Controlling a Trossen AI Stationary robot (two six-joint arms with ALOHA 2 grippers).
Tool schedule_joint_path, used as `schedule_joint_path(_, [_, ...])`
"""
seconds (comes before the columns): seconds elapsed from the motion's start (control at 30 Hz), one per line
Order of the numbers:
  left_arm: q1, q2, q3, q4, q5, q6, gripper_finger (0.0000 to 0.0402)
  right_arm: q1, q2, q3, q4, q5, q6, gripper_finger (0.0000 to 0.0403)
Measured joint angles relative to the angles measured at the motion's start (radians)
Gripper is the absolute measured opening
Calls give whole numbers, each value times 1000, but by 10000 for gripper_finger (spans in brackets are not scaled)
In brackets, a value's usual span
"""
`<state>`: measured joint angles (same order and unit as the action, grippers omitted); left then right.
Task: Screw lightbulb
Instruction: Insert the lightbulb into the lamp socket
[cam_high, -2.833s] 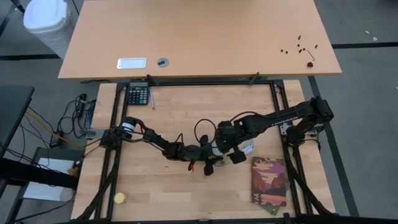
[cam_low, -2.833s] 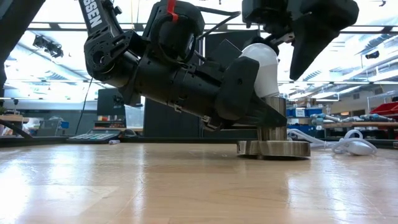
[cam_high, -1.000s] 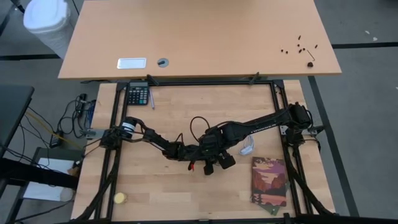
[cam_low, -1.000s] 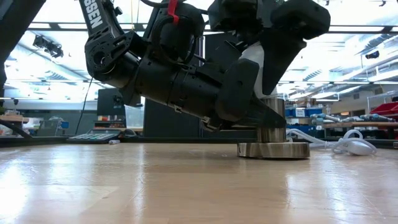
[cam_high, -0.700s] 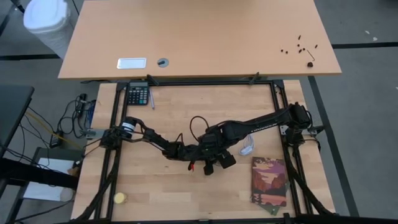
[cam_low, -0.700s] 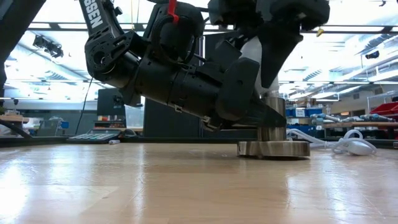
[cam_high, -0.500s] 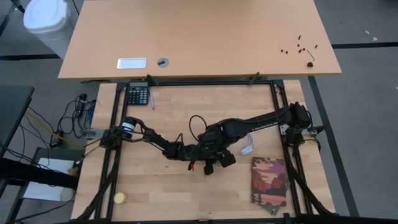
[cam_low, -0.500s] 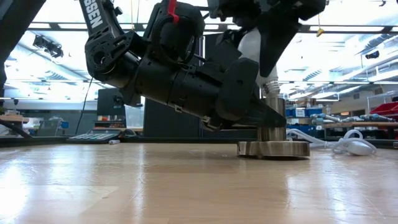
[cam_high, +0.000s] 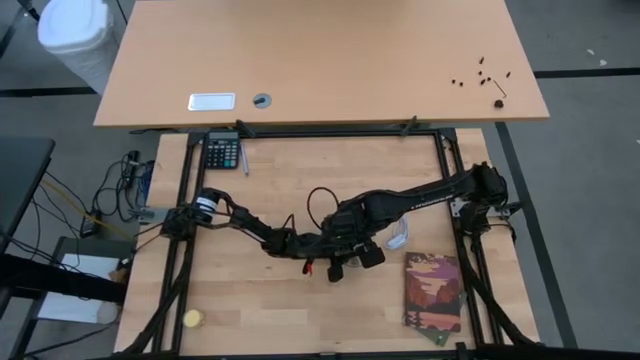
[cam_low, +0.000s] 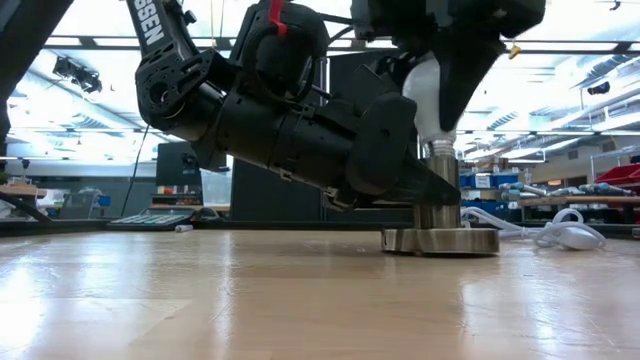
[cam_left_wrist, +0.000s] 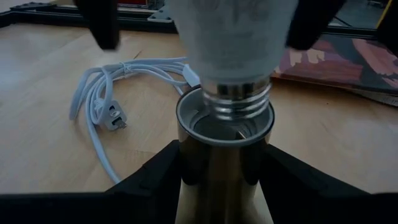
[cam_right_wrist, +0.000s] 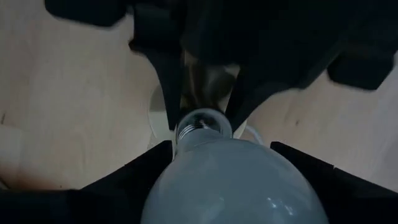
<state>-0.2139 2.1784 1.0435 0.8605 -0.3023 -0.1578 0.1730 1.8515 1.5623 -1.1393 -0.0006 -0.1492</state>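
Right gripper (cam_low: 440, 95): clamping the white frosted pear-shaped lightbulb (cam_left_wrist: 231, 43), threads entering socket.
Left gripper (cam_left_wrist: 225, 163): bracing the round metal socket tube (cam_left_wrist: 224, 168) mid-table.
Advice: keeping bulb plumb while twisting.

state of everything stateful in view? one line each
lightbulb: upright, screw base at the socket mouth, threads still showing, not fully in
socket: upright on its disc base, gripped at the sides
left gripper: shut on socket
right gripper: shut on lightbulb from above
white cord: loose coil on the table, plug lying free
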Motion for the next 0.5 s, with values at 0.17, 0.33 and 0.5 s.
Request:
schedule_joint_path(0.17, [-2, 0, 0, 0, 0, 0, 188, 1, 0, -34, 29, 0, -35, 273])
schedule_joint_path(0.33, [-2, 0, 0, 1, 1, 8, 188, 9, 0, -53, 44, 1, -172, 262])
schedule_joint_path(0.5, [-4, 0, 0, 1, 1, 22, 188, 13, 1, -53, 43, 1, -320, 273])
